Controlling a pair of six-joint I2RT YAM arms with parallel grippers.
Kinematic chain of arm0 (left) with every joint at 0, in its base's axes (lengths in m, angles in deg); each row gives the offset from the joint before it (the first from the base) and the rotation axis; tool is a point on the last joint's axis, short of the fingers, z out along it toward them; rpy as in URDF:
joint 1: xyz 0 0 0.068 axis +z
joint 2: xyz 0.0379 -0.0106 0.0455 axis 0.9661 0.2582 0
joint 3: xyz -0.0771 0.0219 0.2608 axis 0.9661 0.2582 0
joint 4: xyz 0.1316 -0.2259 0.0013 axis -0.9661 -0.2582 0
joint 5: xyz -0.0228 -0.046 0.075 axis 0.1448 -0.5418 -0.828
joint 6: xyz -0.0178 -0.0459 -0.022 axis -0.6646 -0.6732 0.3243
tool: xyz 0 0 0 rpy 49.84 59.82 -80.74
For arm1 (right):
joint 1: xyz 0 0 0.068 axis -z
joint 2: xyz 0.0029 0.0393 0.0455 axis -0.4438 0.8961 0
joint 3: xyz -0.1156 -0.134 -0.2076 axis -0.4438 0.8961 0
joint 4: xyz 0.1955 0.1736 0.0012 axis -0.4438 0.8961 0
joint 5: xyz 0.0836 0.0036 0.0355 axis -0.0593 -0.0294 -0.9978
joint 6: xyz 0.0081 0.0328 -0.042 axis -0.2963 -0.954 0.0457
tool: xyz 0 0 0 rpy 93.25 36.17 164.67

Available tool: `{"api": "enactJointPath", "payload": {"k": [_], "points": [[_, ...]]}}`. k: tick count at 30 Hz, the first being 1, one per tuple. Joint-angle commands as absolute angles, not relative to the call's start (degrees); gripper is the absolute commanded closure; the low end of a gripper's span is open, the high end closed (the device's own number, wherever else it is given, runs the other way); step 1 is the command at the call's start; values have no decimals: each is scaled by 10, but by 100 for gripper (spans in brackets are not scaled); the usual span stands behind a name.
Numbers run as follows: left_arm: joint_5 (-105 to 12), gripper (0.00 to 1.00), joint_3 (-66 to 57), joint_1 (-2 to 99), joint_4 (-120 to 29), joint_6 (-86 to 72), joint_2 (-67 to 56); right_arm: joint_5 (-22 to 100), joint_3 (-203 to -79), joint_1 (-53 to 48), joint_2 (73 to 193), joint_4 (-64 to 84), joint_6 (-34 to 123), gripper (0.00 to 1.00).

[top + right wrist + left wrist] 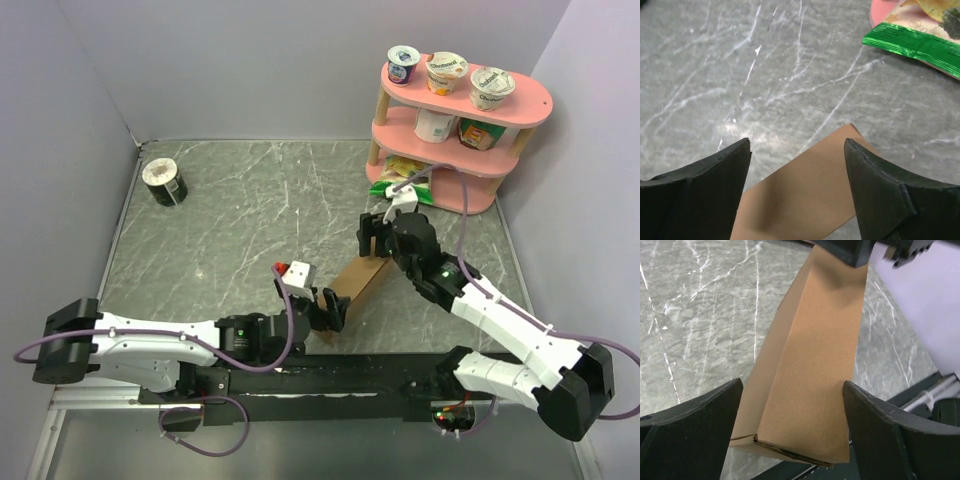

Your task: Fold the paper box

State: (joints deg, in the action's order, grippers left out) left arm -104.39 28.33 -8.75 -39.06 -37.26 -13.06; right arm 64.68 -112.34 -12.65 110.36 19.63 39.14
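Note:
The paper box (pixel 358 283) is a long, narrow, closed box of plain brown cardboard, lying slantwise on the grey marble table near its front edge. My left gripper (pixel 330 310) is at its near end. In the left wrist view its fingers straddle the box (pixel 810 365): the right finger lies against the box's edge and a small gap shows at the left finger, so the left gripper (pixel 792 385) is open. My right gripper (pixel 372 235) hovers over the far end. Its fingers stand wide apart above the box (pixel 805 195), so the right gripper (pixel 796 142) is open too.
A pink three-tier shelf (pixel 455 120) with yogurt cups and small cartons stands at the back right, and a green snack bag (pixel 915 45) lies on its bottom tier. A dark cup (pixel 163 182) sits at the back left. Walls close in the table on three sides.

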Motion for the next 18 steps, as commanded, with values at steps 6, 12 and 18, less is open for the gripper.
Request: {"api": "enactJointPath", "payload": {"k": [6,12,18], "points": [[-934,10,335,-63,-452,-286,-172,430,-1190,5,1062,276,467,16],[-919,18,365,-43,-439,-274,-207,277,-1157,124,1050,299,473,24],[-887,23,386,-28,-415,-247,-244,196,-1102,174,1028,268,451,44]]}}
